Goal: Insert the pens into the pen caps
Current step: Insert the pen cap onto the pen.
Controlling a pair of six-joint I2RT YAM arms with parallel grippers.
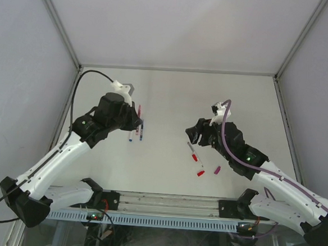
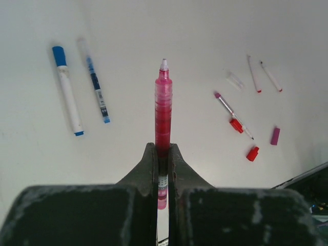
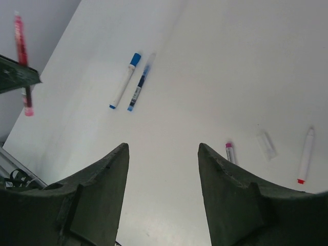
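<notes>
The top camera sits high and far off, behind both sets of jaws, looking down on the whole table (image 1: 171,95); each wrist camera sits close behind its own jaws, looking out along them; that on the left gripper (image 2: 163,147) tilts down onto the table beyond its jaws; that on the right gripper (image 3: 163,146) looks low across the table between its jaws; all three views share the blue pens (image 2: 67,91), ahead and left of both sets of jaws; the right wrist view also catches the magenta pen (image 3: 20,46), far left of its jaws.
</notes>
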